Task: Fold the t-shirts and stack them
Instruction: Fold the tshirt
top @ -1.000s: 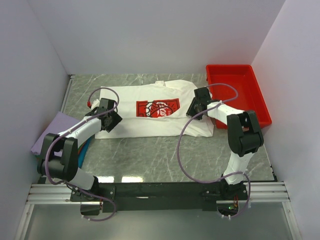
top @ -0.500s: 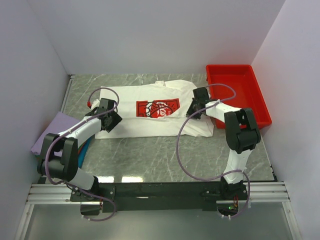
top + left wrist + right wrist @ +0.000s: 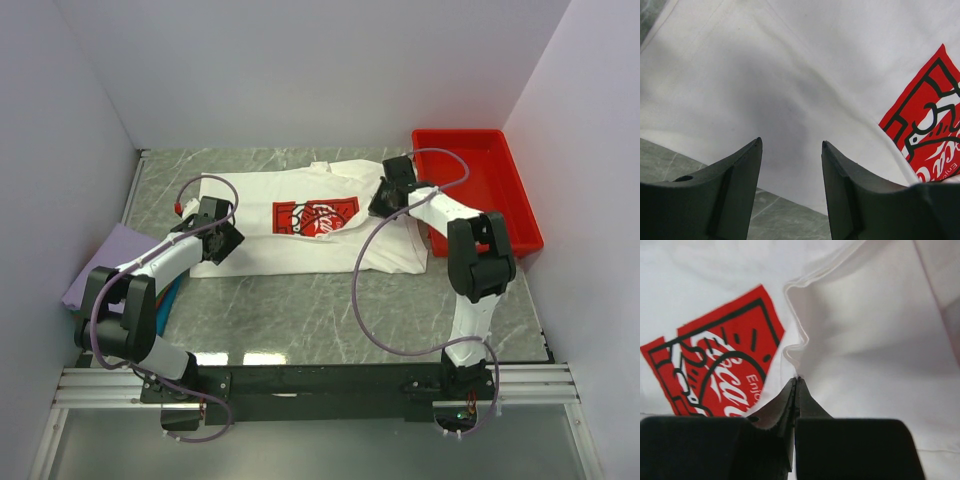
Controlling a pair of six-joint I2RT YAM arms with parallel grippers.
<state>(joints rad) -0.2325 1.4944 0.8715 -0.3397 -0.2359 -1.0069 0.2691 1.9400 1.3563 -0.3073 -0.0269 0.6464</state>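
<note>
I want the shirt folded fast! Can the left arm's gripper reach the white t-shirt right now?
Probably yes. The left gripper hangs open right over the white t-shirt, near its edge, and nothing lies between them.

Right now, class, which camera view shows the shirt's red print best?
Top external: the print shows on the white shirt, its lower right part hidden by the fold. Right wrist shows it large but cut off where the shirt folds over; left wrist catches only a corner.
</note>
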